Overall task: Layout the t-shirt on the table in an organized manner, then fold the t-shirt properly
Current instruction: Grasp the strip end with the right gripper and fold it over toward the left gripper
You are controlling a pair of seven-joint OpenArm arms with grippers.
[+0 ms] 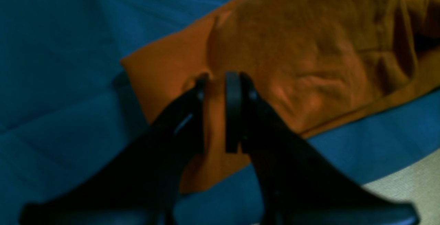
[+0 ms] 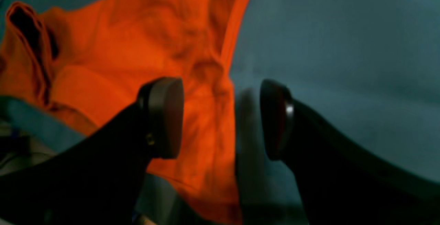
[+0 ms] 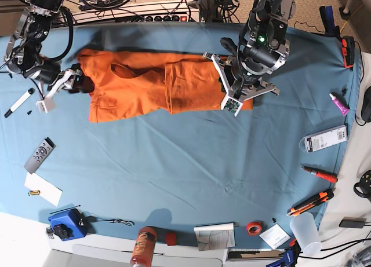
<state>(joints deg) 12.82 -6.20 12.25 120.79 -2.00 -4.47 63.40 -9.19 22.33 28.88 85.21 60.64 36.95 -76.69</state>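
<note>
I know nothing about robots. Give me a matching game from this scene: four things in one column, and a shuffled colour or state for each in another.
Things:
1. t-shirt
2. right pincer
3. left pincer
4. tape roll

Colour or state:
A. wide open
B. orange
C. red
D. closed, empty

Pairs: 1-B, 2-A, 3-D, 4-C

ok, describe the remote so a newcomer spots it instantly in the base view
Start at the teal table and go to its left edge, below the orange t-shirt. The remote lies tilted above a white paper sheet: the only slim grey thing with buttons.
</note>
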